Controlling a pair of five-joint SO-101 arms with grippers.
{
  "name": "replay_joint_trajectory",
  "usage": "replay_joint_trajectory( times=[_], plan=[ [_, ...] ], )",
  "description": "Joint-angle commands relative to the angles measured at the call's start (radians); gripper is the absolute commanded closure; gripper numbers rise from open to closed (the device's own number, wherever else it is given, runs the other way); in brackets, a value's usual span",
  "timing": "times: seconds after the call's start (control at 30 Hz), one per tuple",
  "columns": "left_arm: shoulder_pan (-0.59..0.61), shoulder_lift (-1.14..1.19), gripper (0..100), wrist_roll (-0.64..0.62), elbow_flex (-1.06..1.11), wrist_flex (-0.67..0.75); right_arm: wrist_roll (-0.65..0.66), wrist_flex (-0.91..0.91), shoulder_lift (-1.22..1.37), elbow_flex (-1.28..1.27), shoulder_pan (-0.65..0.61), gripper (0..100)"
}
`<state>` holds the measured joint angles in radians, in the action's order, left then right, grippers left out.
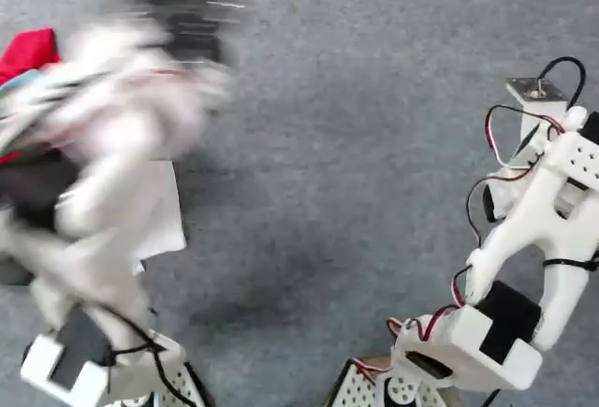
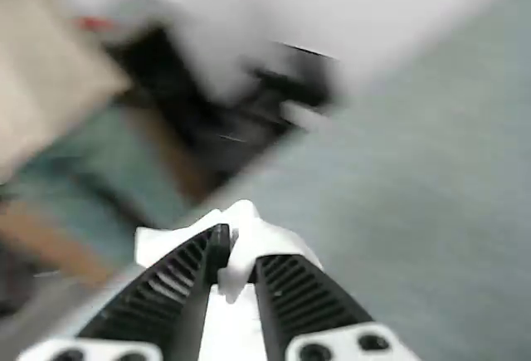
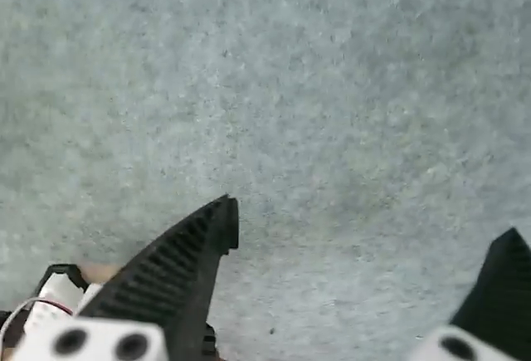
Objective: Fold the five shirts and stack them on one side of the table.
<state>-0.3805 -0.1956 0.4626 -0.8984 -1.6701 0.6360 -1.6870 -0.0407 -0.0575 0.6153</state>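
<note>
Two arms stand at the grey mat point(image 1: 356, 126). Left gripper point(image 2: 239, 249) is clamped on a white shirt point(image 2: 247, 226) over the mat's back left part, near a red shirt point(image 1: 28, 50). Right gripper point(image 3: 369, 220) hangs wide open above the mat's right side.

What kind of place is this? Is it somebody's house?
Probably a robot lab or workshop, not a home. A left arm and a right arm, white with bare wires, stand at a grey felt table, and shirts lie heaped at one side.
</note>
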Motion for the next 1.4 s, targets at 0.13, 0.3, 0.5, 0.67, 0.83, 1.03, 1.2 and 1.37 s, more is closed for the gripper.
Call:
replay_joint_trajectory(
  times=[0.13, 0.3, 0.5, 0.67, 0.83, 1.03, 1.2, 1.37],
  plan=[
    [-0.367, 0.164, 97, -0.196, 0.401, 0.138, 0.038, -0.029, -0.03, 0.13, 0.173, 55.7],
    [-0.484, 0.288, 97, -0.222, 0.559, 0.235, 0.147, -0.046, -0.028, 0.232, 0.287, 55.7],
    [-0.506, 0.393, 88, -0.175, 0.579, 0.213, 0.23, -0.044, -0.027, 0.237, 0.302, 55.7],
    [-0.475, 0.446, 55, -0.137, 0.521, 0.104, 0.239, -0.044, -0.027, 0.186, 0.215, 55.7],
    [-0.3, 0.442, 39, -0.091, 0.331, -0.055, 0.239, -0.046, -0.027, 0.12, 0.072, 55.7],
    [0.044, 0.414, 45, -0.091, 0.234, -0.089, 0.239, -0.072, -0.027, 0.068, -0.104, 55.8],
    [0.246, 0.459, 58, -0.063, 0.421, -0.064, 0.239, -0.068, -0.027, 0.007, -0.285, 67.1],
    [0.341, 0.628, 75, -0.011, 0.677, 0.086, 0.235, -0.029, 0.007, -0.065, -0.387, 68.4]
  ],
)
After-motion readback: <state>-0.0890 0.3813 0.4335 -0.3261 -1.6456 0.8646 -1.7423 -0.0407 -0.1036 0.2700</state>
